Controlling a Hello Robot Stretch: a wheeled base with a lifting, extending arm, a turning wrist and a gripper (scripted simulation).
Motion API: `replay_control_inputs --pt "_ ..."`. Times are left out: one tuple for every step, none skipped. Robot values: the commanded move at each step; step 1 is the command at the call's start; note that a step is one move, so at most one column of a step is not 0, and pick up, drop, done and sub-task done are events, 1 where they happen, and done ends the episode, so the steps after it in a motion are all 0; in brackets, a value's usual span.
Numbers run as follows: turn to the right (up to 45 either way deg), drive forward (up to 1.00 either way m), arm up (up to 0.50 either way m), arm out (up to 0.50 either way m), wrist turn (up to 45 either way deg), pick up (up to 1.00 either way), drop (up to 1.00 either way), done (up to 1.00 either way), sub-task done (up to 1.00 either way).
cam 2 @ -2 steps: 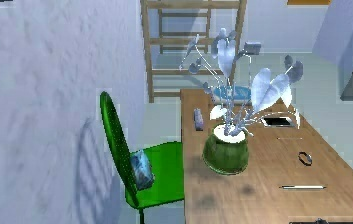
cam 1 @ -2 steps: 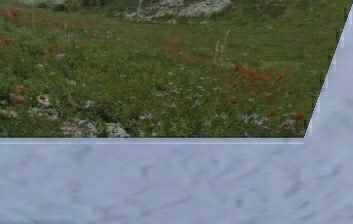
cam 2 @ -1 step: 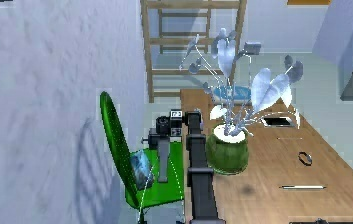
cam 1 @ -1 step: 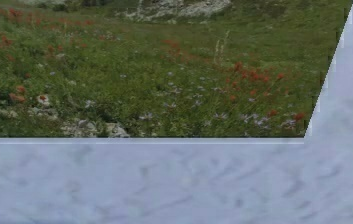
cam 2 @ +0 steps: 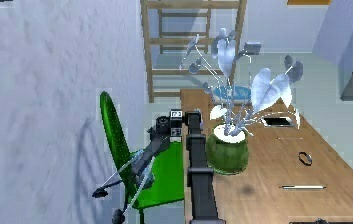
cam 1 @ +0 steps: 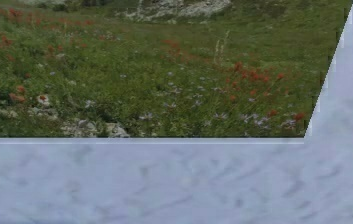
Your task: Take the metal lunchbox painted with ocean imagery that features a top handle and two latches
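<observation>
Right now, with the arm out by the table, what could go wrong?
1. The tool sits close to the green chair; it may snag it.
2. The arm runs beside the potted plant on the table; a sideways move could tip it.
3. A bluish thing behind the leaves is half hidden, so the target is unconfirmed.
</observation>
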Motion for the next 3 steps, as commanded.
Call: replay_control_inputs --pt "0.0 0.00 0.00 0.00 45.0 0.00 0.00 0.00 0.00" --pt "0.0 0.00 0.00 0.00 42.0 0.00 0.00 0.00 0.00" --pt "0.0 0.00 -0.30 0.00 0.0 0.00 0.00 0.00 0.00"
